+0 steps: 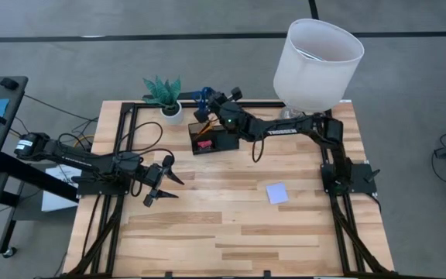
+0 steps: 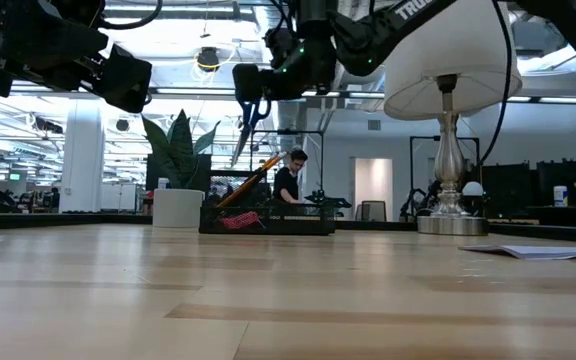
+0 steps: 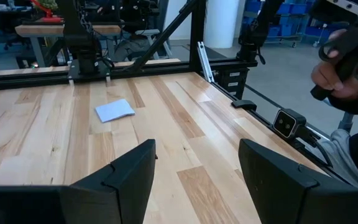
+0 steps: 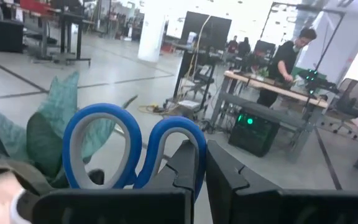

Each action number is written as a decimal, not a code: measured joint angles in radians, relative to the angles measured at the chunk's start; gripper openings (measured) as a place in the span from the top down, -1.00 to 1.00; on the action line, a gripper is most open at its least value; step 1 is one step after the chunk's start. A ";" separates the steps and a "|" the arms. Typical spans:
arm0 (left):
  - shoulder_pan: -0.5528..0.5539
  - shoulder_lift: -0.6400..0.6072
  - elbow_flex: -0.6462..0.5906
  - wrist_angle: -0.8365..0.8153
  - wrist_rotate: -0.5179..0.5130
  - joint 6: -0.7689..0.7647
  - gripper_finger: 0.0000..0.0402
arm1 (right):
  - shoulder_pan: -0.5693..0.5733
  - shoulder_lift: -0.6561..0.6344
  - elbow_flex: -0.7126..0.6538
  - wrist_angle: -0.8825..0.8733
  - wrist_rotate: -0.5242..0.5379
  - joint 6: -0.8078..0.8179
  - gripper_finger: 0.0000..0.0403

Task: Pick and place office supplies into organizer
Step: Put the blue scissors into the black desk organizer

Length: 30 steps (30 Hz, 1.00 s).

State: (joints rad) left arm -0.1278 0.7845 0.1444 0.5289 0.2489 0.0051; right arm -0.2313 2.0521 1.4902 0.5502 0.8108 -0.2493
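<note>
- I take the organizer (image 1: 212, 140) as my landmark. It is one black box and stands at the far side of the table (image 1: 231, 225), just beside the white pot with the plant (image 1: 166, 96).
- Inside the organizer I see in the low view one orange pencil (image 2: 248, 180) leaning tilted, and something pink-red (image 2: 240, 220) low in it. In the high view an orange stick and a red spot show in the same box. What else is in it I cannot tell.
- The right gripper (image 1: 207, 99) hangs above the far edge of the organizer, between it and the plant. Its fingers are narrow and clamp one pair of blue-handled scissors (image 4: 132, 149). In the right wrist view I count two blue loops, and the dark fingers (image 4: 188, 165) press on one loop.
- In the low view the scissors hang with the blades pointing down, above the organizer and apart from it.
- One pale blue note pad (image 1: 277, 193) lies flat on the bare wood, well apart from the organizer, toward the near right part of the table. I see the same pad in the left wrist view.
- The left gripper (image 1: 166, 184) waits over the table, well apart from the organizer on its near left side. Its fingers stand wide and hold nothing.
- One lamp with a white shade (image 1: 317, 63) stands to the right of the organizer, near the far edge.
- Beyond the table, a person's hand (image 3: 340, 74) shows in the left wrist view, and a person stands at a bench far behind.
</note>
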 joint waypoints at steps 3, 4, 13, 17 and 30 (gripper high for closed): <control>0.000 0.000 0.000 0.000 0.000 0.000 -0.11 | -0.002 -0.002 0.000 0.009 0.001 0.010 0.96; 0.000 0.000 0.000 0.000 0.000 0.000 -0.11 | -0.004 -0.002 0.000 0.007 0.002 0.010 0.96; 0.000 0.000 0.000 0.000 0.000 0.000 -0.11 | -0.007 0.039 -0.035 0.082 0.011 0.044 0.96; 0.000 0.000 0.000 0.001 0.000 -0.001 -0.11 | -0.002 0.087 -0.035 0.133 0.030 0.038 0.96; 0.000 0.000 0.000 0.000 0.000 -0.001 -0.11 | 0.017 0.093 -0.035 0.139 0.055 0.039 0.49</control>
State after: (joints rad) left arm -0.1279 0.7847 0.1444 0.5293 0.2485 0.0040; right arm -0.2142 2.1456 1.4548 0.6895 0.8654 -0.2104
